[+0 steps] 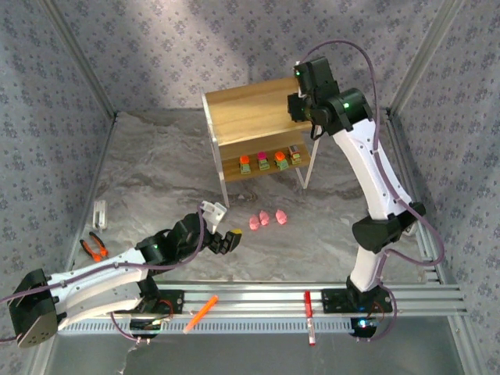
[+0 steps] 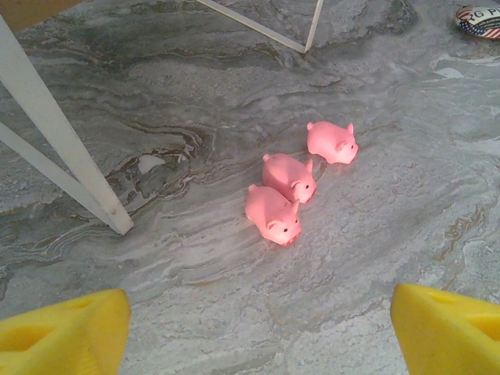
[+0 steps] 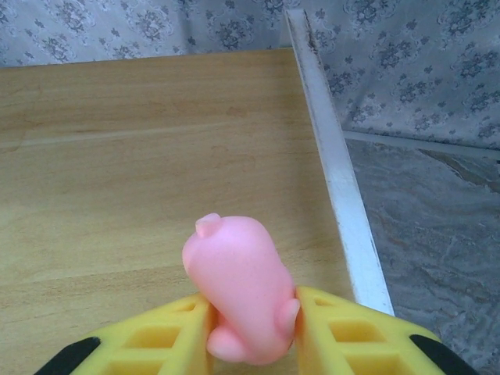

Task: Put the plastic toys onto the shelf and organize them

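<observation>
Above shelf (image 3: pixel 141 156), R pincer (image 3: pixel 251 316) w/ pink pig (image 3: pixel 234 269), 3 pigs (image 2: pixel 289 176) on table (image 2: pixel 406 203)

Round red-white-blue striped item (image 2: pixel 478 21): cut off by the right edge, identity undetermined. Four small blocky plastic toys (image 1: pixel 269 162) on the wooden shelf (image 1: pixel 250 113): details too small. Pink plastic pig (image 3: pixel 238 285): underside hidden within right pincer (image 3: pixel 254 303).

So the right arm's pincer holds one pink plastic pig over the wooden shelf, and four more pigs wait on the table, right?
Not four: the left wrist view shows three small pink plastic pigs on the grey marbled table. The right pincer does hold another pink pig over the light wooden shelf board.
</observation>
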